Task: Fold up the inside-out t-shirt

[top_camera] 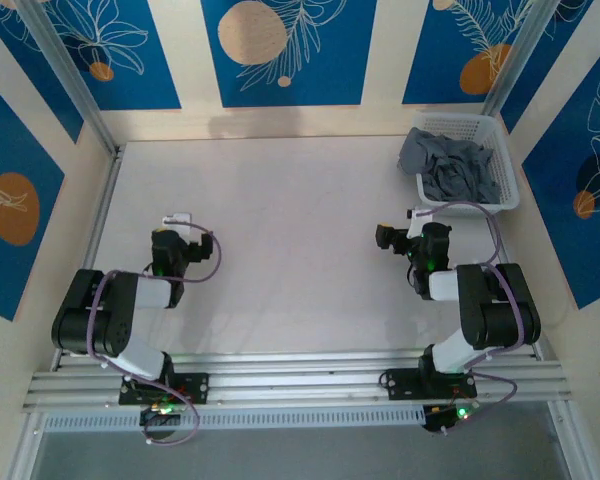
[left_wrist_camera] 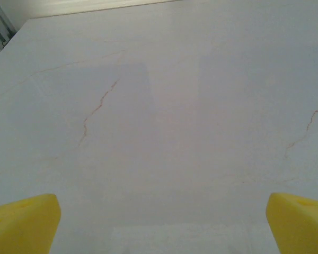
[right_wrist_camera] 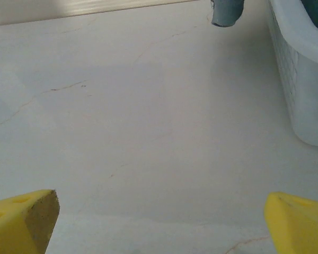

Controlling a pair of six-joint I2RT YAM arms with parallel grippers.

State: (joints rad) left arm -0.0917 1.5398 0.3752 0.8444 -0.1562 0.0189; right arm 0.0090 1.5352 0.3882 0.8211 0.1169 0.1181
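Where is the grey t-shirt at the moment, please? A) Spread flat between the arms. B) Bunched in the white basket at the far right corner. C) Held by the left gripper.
B: the t-shirt lies crumpled in the white basket, part draping over its left rim.

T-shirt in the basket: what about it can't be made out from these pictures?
- Top view: the t-shirt lies bunched in the basket. Its own folds hide the underside, and any tag is too small to find.
- Right wrist view: a grey corner of the t-shirt hangs at the top edge, which cuts off the rest. The basket wall hides what lies inside.
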